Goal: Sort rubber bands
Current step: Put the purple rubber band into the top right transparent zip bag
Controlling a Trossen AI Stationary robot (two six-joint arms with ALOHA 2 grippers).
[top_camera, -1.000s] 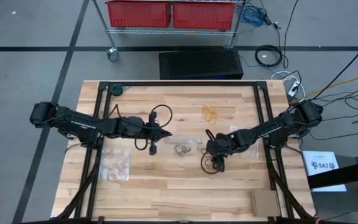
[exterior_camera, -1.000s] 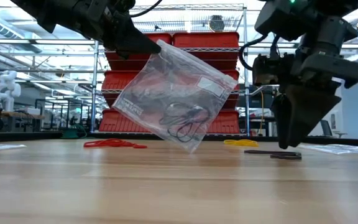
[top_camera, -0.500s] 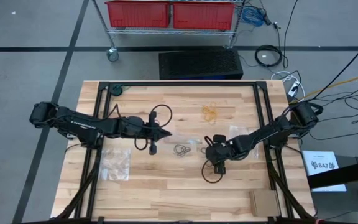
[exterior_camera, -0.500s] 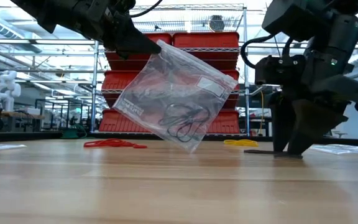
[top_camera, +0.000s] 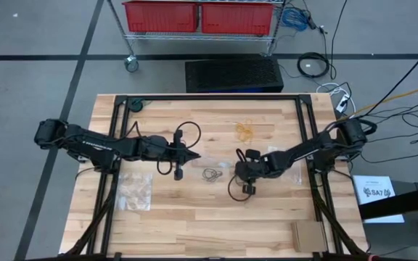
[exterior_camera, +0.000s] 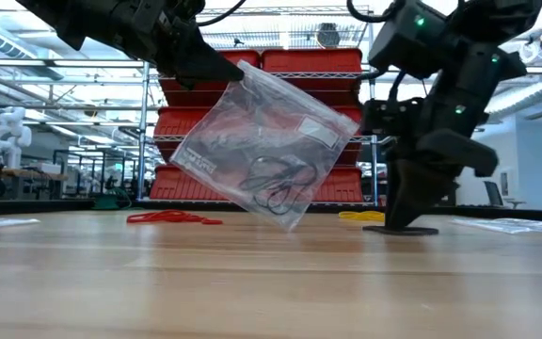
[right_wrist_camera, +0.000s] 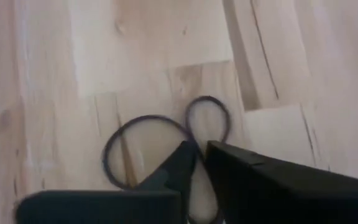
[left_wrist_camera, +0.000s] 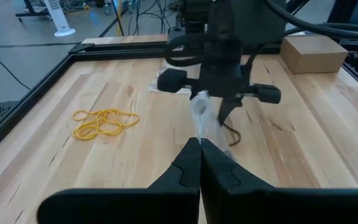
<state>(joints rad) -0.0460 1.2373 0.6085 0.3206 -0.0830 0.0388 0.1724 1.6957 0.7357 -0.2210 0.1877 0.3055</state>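
The left pincer (exterior_camera: pixel 229 68), clenched, holds a clear bag (exterior_camera: pixel 269 141) by its top edge above the middle of the worktop (top_camera: pixel 194 225); black rubber bands (exterior_camera: pixel 276 184) lie in the bag's bottom. The right pincer (right_wrist_camera: pixel 199 152), fingers nearly together, pinches a black band (right_wrist_camera: pixel 142 134) lying on the worktop right of centre. Yellow bands (top_camera: pixel 244 130) lie toward the far edge, red bands (exterior_camera: pixel 172 217) beyond the bag. Another flat bag (top_camera: pixel 135 190) lies near the left edge.

The high view looks straight down on the whole wooden table (top_camera: pixel 194 217) and both arms. The low view sits at tabletop level, facing across toward red bins (exterior_camera: pixel 313 61). Each wrist view looks closely past its own fingers; all four share the tabletop's middle.
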